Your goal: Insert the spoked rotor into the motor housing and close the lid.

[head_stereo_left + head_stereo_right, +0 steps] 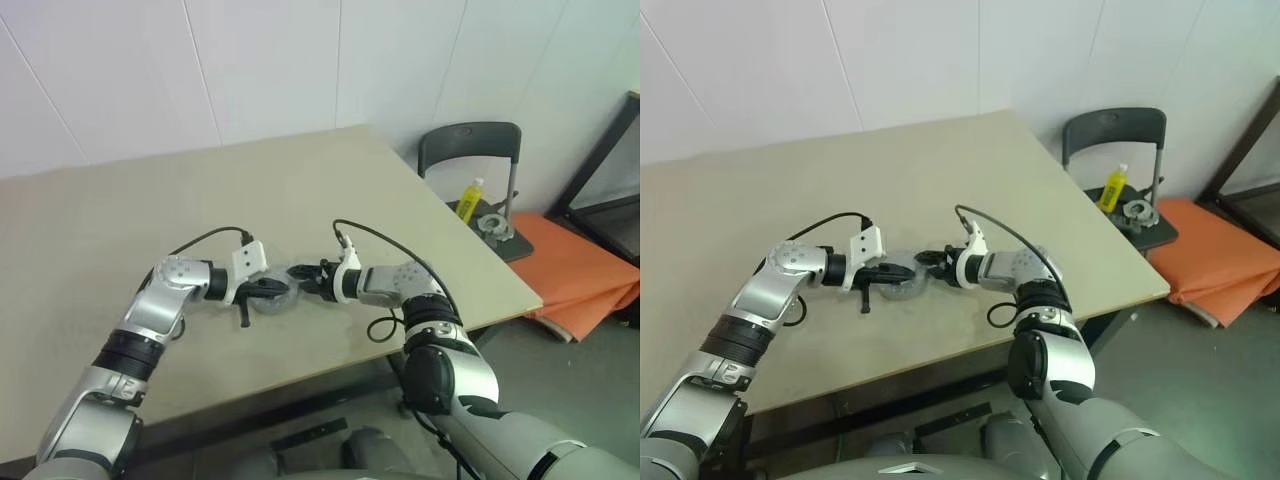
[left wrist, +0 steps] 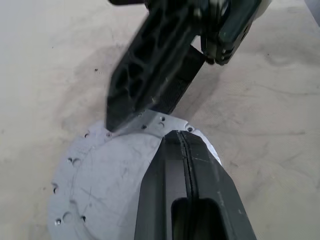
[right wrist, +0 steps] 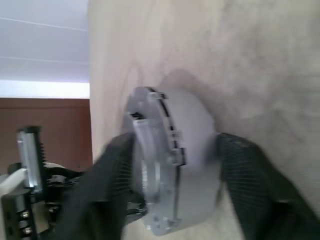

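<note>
A round grey unit, the motor housing (image 1: 276,300), lies on the table (image 1: 120,220) between my two grippers. Its upper face (image 2: 105,180) is a pale flat disc with small holes; I cannot tell whether that is the lid. In the right wrist view it is a notched flange (image 3: 152,165) on a rounded grey body. My left gripper (image 2: 182,137) is shut, and its tips rest on that face. My right gripper (image 3: 175,145) reaches in from the other side, with its fingers (image 3: 250,175) closing on the unit's two sides. The spoked rotor is hidden.
The table's right edge (image 1: 480,250) runs close beside my right arm. Beyond it a dark chair (image 1: 470,150) holds a yellow bottle (image 1: 470,198) and a metal ring part (image 1: 494,225). An orange mat (image 1: 580,265) lies on the floor.
</note>
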{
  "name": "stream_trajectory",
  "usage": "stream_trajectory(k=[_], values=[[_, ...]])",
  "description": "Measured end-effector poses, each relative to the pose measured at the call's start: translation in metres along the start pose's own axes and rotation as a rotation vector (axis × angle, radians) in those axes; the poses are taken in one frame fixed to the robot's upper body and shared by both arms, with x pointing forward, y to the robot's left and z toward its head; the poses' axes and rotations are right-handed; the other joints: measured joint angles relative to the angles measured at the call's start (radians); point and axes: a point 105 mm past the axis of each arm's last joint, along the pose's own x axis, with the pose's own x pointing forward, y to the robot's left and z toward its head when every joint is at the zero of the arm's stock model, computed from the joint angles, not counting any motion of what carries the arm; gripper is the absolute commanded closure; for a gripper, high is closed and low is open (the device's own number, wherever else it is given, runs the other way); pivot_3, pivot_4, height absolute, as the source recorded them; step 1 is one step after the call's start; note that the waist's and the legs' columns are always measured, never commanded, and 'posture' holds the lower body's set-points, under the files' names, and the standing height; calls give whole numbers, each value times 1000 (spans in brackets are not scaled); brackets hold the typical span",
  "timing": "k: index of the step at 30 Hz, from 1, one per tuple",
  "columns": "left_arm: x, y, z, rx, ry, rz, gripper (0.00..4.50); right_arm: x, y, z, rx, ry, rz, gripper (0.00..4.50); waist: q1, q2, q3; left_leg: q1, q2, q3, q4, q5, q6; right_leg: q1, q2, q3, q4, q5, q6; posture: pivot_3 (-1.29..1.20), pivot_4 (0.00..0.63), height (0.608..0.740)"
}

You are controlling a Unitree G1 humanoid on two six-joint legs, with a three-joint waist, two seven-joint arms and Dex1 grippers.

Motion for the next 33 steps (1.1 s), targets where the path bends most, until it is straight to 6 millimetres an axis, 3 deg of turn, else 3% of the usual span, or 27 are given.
stream_trajectory(k=[2, 12, 16, 18, 22, 28, 33], values=[[-1, 2, 2, 7, -2, 5, 4500, 0, 3, 1, 4, -2, 21, 3173, 1, 0, 0, 1, 0, 0, -1, 0, 0, 0, 0, 0, 0, 0, 0, 0, 0, 740], [-2, 10, 2, -5, -31, 57, 4500, -4, 0, 1, -1, 12, 30, 3187, 1, 0, 0, 2, 0, 0, 0, 0, 0, 2, 0, 0, 0, -1, -1, 0, 0, 740], [-2, 34, 5, -225, -176, 221, 4500, -3, 2, 2, -8, 9, 45, 3187, 1, -1, 1, 0, 0, 0, 1, 0, 0, 1, 0, 0, 1, 0, 1, 0, 0, 740], [-14, 55, 22, -365, -306, 305, 4500, -3, 4, 2, -13, 6, 55, 3187, 1, -5, 3, -1, 0, -1, 1, 0, 0, 0, 0, -1, 1, 2, 4, 0, 0, 740], [-46, 82, 57, -416, -453, 398, 4500, -1, 8, -1, -41, 28, 71, 3187, -4, -5, 3, 0, 0, 0, -1, -1, 2, 0, 0, 0, 0, 1, 5, 0, 0, 740], [-42, 75, 33, -526, -419, 413, 4500, -3, 9, -1, -67, 40, 83, 3187, -3, -5, 3, 0, 0, 0, -2, -1, 2, -1, 1, 0, 0, 1, 5, 0, 0, 740], [-51, 83, 37, -651, -522, 462, 4500, -3, 8, 0, -68, 39, 83, 3187, -1, -5, 3, 0, 0, 0, -1, -1, 2, 0, 0, 0, 1, 1, 5, 0, 0, 740]])
